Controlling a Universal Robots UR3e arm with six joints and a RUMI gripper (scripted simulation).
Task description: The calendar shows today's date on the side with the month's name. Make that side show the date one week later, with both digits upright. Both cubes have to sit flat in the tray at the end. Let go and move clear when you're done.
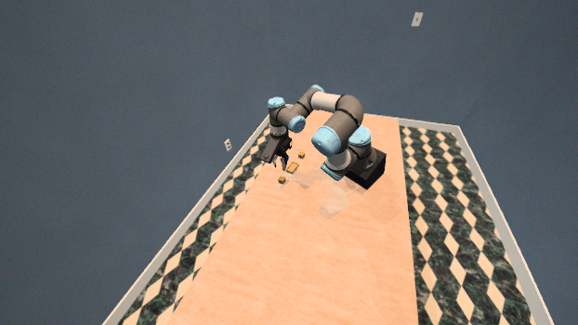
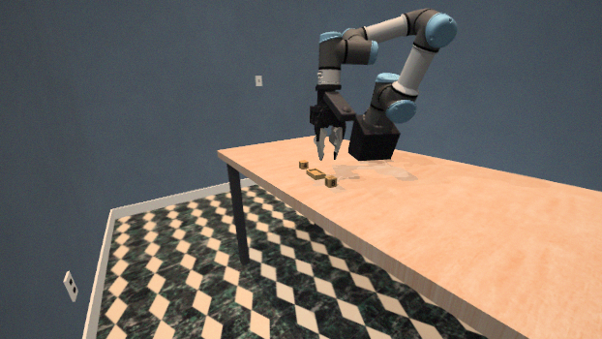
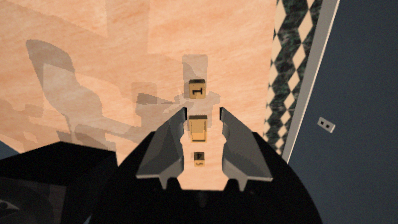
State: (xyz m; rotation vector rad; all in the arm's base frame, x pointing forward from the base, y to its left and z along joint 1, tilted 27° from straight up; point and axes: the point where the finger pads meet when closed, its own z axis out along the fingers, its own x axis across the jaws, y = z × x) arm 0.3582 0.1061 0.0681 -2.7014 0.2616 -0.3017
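Observation:
The tray (image 1: 296, 163) (image 2: 311, 174) (image 3: 190, 131) lies on the table with no cube in it. One cube (image 1: 282, 179) (image 2: 330, 181) (image 3: 197, 90) stands on the table off one end of the tray; its bright face shows a 1 lying sideways in the wrist view, and a dark digit shows on its side in the exterior view. The other cube (image 1: 301, 155) (image 2: 303, 165) (image 3: 199, 159) stands off the opposite end; a 4 and another digit show small in the wrist view. My gripper (image 1: 280, 167) (image 2: 328, 159) (image 3: 203, 108) is partly open, empty, and above the table near the tray.
The arm's black base block (image 1: 367, 169) (image 2: 374, 140) stands on the table (image 1: 297, 241) (image 2: 460, 208) to the right of the tray in the top and exterior views. A table edge runs near the tray and cubes on their other side. Shadows of the arm fall beside them.

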